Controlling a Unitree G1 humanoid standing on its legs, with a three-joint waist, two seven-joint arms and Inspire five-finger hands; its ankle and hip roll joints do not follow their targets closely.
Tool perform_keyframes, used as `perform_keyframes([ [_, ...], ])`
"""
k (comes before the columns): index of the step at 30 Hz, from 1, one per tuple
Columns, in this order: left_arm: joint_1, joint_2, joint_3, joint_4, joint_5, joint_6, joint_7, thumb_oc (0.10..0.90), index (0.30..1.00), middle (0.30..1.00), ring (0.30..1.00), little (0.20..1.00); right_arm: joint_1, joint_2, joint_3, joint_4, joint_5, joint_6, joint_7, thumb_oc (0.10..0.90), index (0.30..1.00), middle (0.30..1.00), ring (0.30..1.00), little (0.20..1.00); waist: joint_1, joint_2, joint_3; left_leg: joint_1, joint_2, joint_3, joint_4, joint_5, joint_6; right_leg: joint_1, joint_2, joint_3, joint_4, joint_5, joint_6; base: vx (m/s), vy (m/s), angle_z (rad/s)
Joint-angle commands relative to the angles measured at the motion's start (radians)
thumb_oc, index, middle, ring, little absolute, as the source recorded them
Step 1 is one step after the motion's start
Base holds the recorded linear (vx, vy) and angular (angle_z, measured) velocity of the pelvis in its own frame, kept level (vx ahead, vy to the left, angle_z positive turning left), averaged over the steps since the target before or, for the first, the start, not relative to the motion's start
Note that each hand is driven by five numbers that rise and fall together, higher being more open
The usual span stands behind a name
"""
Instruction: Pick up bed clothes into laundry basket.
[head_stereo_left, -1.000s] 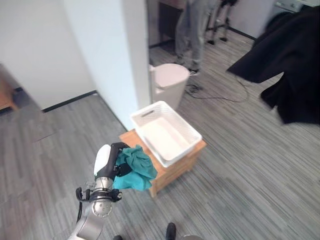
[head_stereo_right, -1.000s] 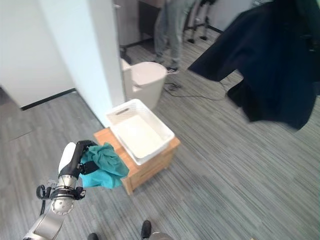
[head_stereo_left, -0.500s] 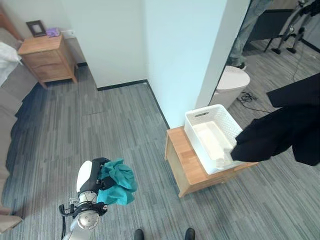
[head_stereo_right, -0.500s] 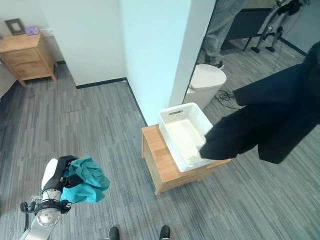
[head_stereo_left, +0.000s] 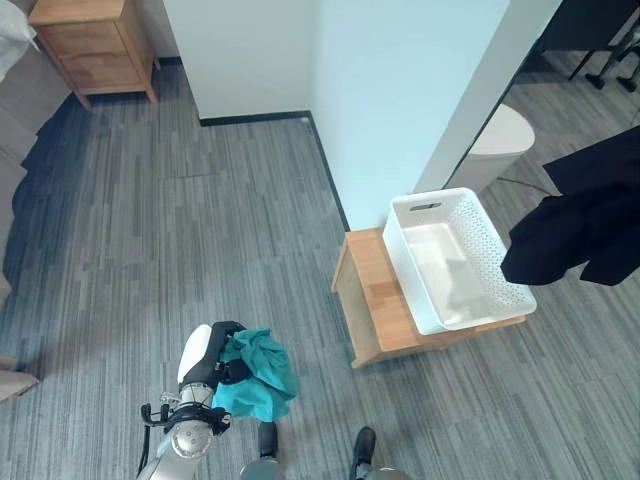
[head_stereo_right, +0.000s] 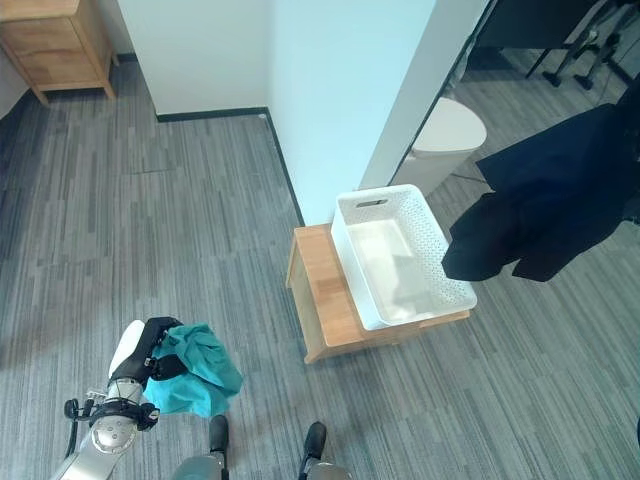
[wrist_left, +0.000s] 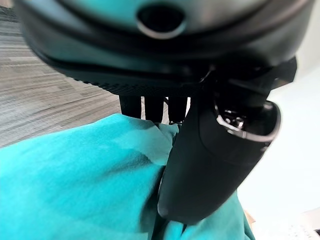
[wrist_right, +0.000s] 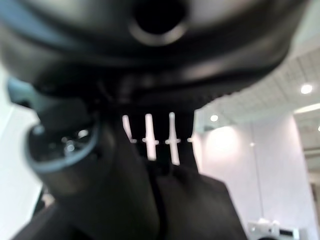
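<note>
A wooden nightstand (head_stereo_left: 95, 45) is seen on the grey floor (head_stereo_left: 200, 230) by the far wall. The left hand (head_stereo_left: 215, 362) is raised over the floor, well apart from the basket; its fingers (wrist_left: 145, 106) and thumb are curled round a bunched teal garment (head_stereo_left: 258, 375), which is held clear of the floor. A white laundry basket (head_stereo_left: 458, 258) is set on a low wooden surface (head_stereo_left: 375, 300), toward its right edge. A black garment (head_stereo_left: 585, 215) hangs beside the basket's right rim; in the right wrist view the right hand (wrist_right: 125, 165) is closed on this dark cloth. A white toilet (head_stereo_left: 500, 135) stands behind the basket.
</note>
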Motion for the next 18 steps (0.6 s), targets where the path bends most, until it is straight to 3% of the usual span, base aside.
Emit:
perform_keyframes([
  [1,-0.109,0.079,-0.032,-0.084,-0.006,-0.100,0.038,0.400,0.300,0.300,0.300,0.300,-0.255,-0.041,0.027,0.039,0.024,0.030,-0.119,0.400,0.300,0.300,0.300,0.300,0.022,-0.043,-0.029,-0.059,0.061,0.037,-0.011,-0.027,-0.072,0.003,-0.056,0.063,0.004,-0.134,0.100,-0.03,0.026,0.04],
  [12,-0.185,0.070,-0.068,-0.057,-0.011,-0.097,0.067,0.400,0.300,0.300,0.300,0.300,-0.315,0.037,0.065,0.061,0.071,0.031,-0.145,0.400,0.300,0.300,0.300,0.300,0.024,-0.031,0.023,-0.123,0.044,0.028,-0.011,-0.023,-0.064,-0.071,-0.070,0.080,0.004,-0.108,0.103,-0.03,0.017,0.02],
  [18,-0.232,0.042,-0.099,-0.029,-0.022,-0.091,0.081,0.400,0.300,0.300,0.300,0.300,-0.242,0.182,0.020,0.089,0.128,0.024,-0.146,0.400,0.300,0.300,0.300,0.300,0.034,-0.024,0.054,-0.165,0.039,0.030,-0.011,-0.018,-0.059,-0.120,-0.072,0.086,0.004,-0.098,0.108,-0.04,0.015,-0.01],
])
